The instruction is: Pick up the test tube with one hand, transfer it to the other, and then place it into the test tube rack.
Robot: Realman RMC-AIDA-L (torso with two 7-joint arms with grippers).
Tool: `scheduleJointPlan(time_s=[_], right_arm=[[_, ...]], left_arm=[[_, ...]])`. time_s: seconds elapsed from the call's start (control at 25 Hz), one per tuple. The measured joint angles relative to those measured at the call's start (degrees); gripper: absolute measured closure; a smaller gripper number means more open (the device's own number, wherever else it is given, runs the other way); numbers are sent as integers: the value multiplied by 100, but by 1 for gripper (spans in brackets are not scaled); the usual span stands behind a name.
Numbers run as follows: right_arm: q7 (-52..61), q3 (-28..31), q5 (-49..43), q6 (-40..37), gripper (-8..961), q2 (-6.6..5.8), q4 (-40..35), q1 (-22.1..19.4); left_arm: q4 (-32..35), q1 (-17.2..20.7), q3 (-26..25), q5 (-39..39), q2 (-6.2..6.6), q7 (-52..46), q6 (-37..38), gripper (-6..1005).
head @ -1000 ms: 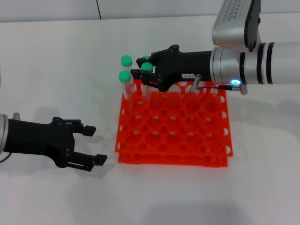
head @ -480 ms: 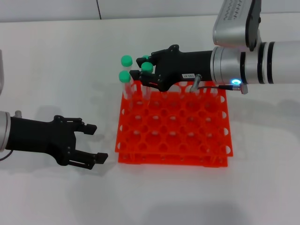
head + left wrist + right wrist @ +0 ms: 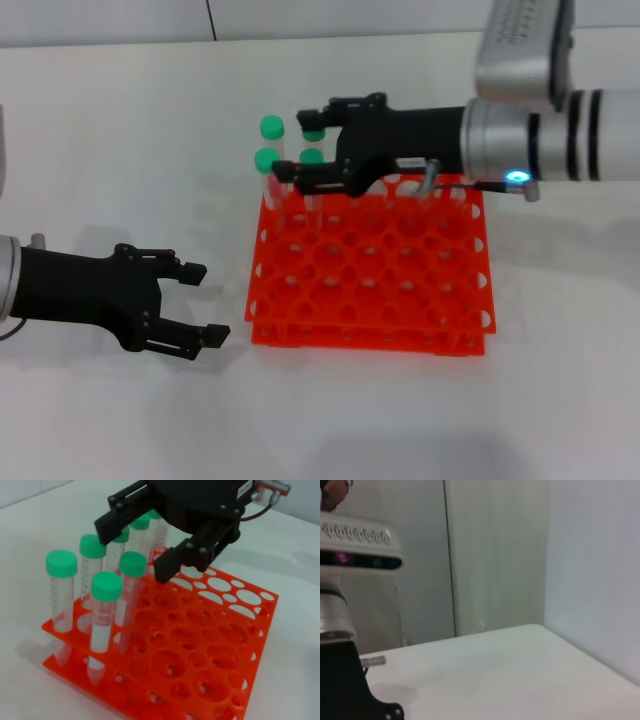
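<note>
Apparently placed: the test tube (image 3: 311, 160) stands in the test tube rack (image 3: 370, 290).
Right gripper (image 3: 310, 148) is spread open around it; left gripper (image 3: 200, 305) is parked open, empty, beside the rack.

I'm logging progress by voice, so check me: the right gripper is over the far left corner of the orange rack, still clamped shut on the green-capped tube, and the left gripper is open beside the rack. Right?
Not quite. The right gripper is open; the test tube stands in the test tube rack, free between its fingers, as the left wrist view shows. The rest holds: it is over the far left corner, and the left gripper sits open beside the rack.
</note>
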Motion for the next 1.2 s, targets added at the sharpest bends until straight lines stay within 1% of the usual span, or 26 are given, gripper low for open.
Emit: scheduleJointPlan(time_s=[0.04,0.16,0.32,0.48,0.64,0.76,0.84,0.92,1.08,1.2], right_arm=[[0,14,-4,0,346,-5,-124,-102],[0,72,-22,4,272,-26,-716,-580],[5,481,-53,-305,252,-45,-1255,-1210],[36,1126,-108,-1063,251,-55,-1388,-1595],[171,1665,-409,-1749,255,-72,-1354,-1727],[499,2134,-1047,-2294,259,-79,-1379,-1723],[632,2392,-1430,-2589,260,-84,-1387,-1690],[669,2569,-1654,-2747,260,-85,-1388,-1679],[673,2708,-1964,-2928,260,-86,-1529,-1664],[673,2745,-2062,-3038,260,-87,-1661,-1661]], left_arm=[[11,3,-12,-18,0,22,6,116],[55,24,-24,-93,3,41,8,116],[74,101,-30,-322,64,93,25,116],[135,179,-87,-553,119,176,122,116],[320,259,-393,-616,128,248,423,115],[401,278,-587,-619,134,273,679,115],[450,281,-619,-613,153,265,776,115],[521,299,-624,-605,162,247,845,115],[734,442,-630,-617,174,202,959,115],[852,507,-635,-615,146,156,1026,115]])
